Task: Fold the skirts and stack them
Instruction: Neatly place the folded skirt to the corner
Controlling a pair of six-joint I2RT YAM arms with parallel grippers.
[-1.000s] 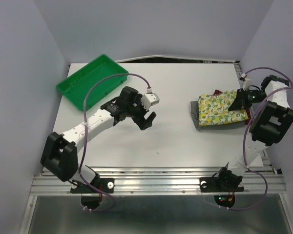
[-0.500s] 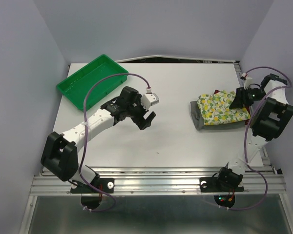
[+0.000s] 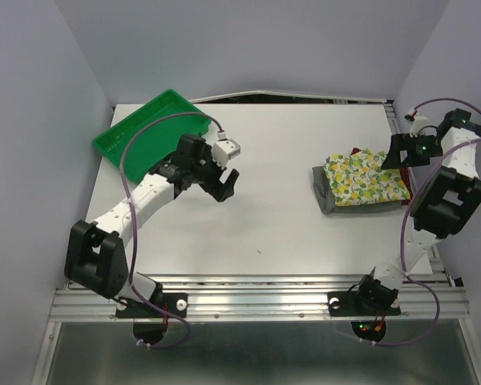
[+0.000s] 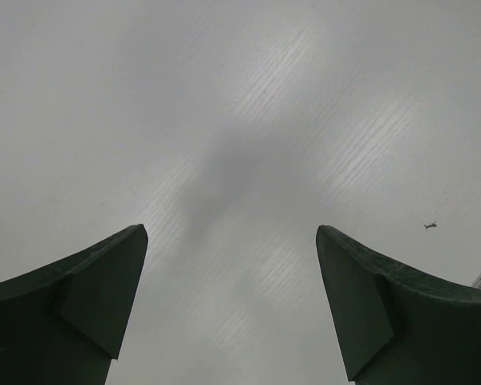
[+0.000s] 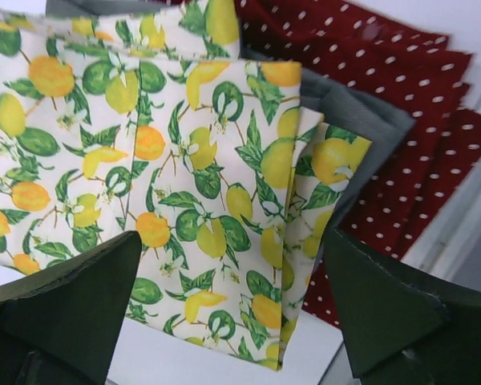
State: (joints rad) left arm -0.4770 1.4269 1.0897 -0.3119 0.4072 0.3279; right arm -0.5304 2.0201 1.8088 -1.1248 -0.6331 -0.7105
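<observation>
The three skirts lie stacked at the scene's right. The folded white lemon-print skirt (image 3: 361, 181) lies flat on top. The grey skirt (image 3: 320, 189) shows beneath at its left and near edges. The dark red dotted skirt (image 5: 385, 64) peeks out at the far right.

Top cam: bright, even, diffuse light from overhead, no hard glare. Table (image 3: 289, 144) reads near-white; walls carry a lavender tint. Shadows soft & short, faint under my left arm, darker strip along near edge of the cloth stack. Focus sharp throughout; slight wide-angle lean at walls. Left wrist cam: dim, grey, low contrast; fine diagonal sheen streaks on surface, soft dark shadow smudge mid-frame; my left gripper (image 4: 231, 233) shows as dark green-black, edges fairly crisp. Right wrist cam: well lit, colours strong; lemon-print skirt (image 5: 144, 160) sharp, print detail clear; my right gripper (image 5: 232, 237) underexposed, slightly soft; top-right corner washed pale.
</observation>
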